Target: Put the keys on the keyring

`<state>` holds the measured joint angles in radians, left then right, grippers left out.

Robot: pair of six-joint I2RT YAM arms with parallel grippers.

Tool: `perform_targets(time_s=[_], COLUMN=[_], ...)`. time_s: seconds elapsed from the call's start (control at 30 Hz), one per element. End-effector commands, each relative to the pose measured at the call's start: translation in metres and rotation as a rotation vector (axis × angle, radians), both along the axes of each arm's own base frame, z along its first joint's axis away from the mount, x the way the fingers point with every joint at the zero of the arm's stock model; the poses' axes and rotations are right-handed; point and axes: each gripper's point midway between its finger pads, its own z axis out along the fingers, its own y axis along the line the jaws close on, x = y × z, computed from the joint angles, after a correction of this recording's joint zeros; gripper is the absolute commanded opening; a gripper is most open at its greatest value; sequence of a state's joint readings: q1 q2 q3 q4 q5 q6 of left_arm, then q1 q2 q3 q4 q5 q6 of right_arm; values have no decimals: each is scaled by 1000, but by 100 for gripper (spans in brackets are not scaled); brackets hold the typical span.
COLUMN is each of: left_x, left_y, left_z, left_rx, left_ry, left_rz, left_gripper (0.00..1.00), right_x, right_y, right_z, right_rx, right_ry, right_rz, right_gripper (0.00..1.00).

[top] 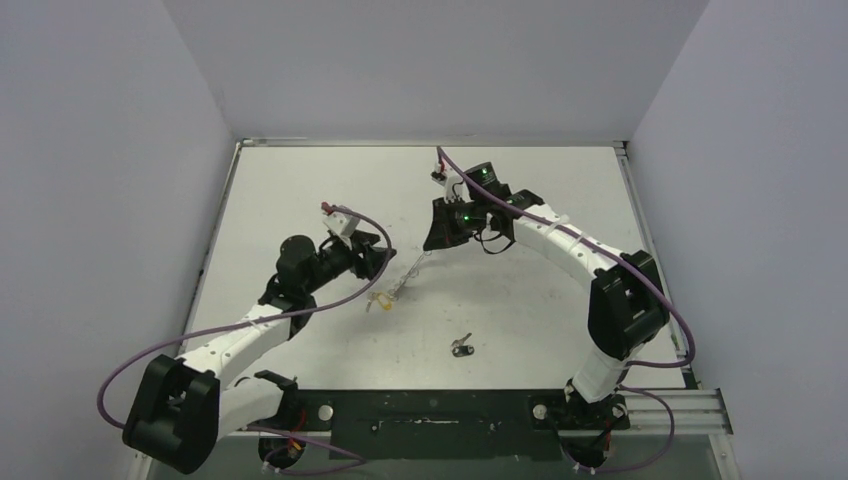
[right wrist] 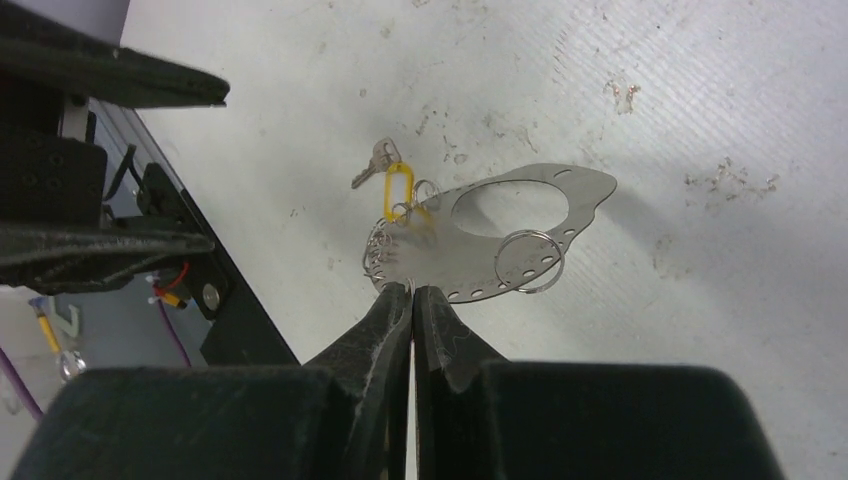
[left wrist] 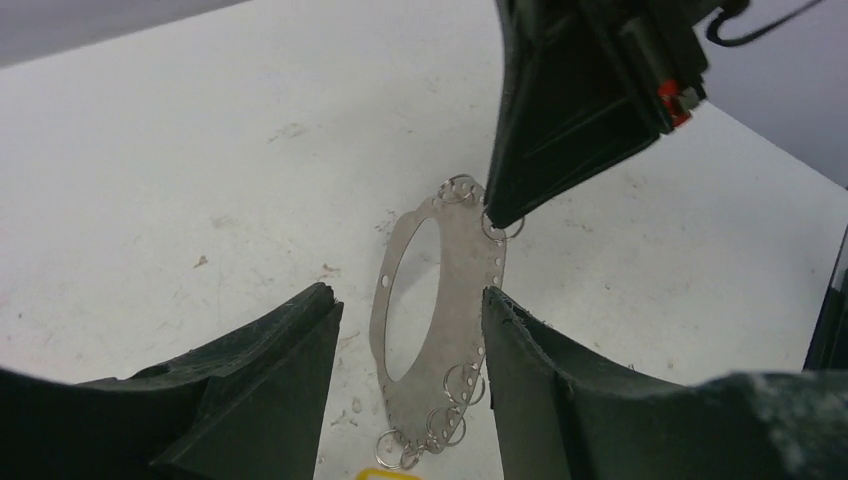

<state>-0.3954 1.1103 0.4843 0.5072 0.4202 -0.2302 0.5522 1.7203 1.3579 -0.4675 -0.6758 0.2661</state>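
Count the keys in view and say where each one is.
2. A yellow-tagged key sits at the far end of the keyring, which the right gripper pinches; a black-headed key lies alone on the table, apart from it. Others may be hidden.

Place: a robotics lab test cell (nothing homely or shop-like about it).
Walls: plain pale grey-lavender panels (top: 420, 60) box in the table on three sides, with no decoration.
Table: a white top (top: 300, 190), scuffed and stained, edged with metal trim.
Arms: a white-and-black left arm (top: 240, 340) and right arm (top: 600, 270) are mounted side by side at the near edge on a black base plate (top: 430, 410).
Cabling: purple cables (top: 130, 365) loop openly along both arms.
Frame: a ribbed aluminium rail (top: 690, 405) sits at the near right corner.
Lights: green status lamps (top: 487, 175) glow on the right arm's wrist.
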Motion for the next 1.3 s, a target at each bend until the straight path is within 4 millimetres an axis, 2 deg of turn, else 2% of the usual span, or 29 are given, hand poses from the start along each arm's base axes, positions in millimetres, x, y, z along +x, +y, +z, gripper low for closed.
perform_targets(time_s=[0.0, 0.07, 0.3, 0.57, 0.83, 1.03, 1.27], left_x=[-20, -26, -28, -27, -23, -7, 13], left_y=[-21, -28, -51, -71, -79, -83, -76], left_z=[23, 19, 2, -19, -37, -43, -45], left_rx=[66, 145, 393, 620, 720, 773, 787], left_ry=[-353, -475, -706, -891, -974, -983, -929], left_rz=[-181, -220, -253, -274, -280, -202, -80], left_gripper=[52, 51, 52, 53, 52, 46, 37], right_x=[8, 7, 2, 10, 7, 5, 2], right_y=[-7, -7, -9, -9, -6, -5, -4], right_z=[-1, -4, -13, -1, -2, 1, 1], right_rx=[7, 46, 135, 333, 382, 396, 408], right_ry=[108, 152, 279, 390, 446, 455, 469], right_rz=[-192, -247, -397, -513, -511, -506, -498], right_gripper=[0, 0, 0, 0, 0, 0, 0])
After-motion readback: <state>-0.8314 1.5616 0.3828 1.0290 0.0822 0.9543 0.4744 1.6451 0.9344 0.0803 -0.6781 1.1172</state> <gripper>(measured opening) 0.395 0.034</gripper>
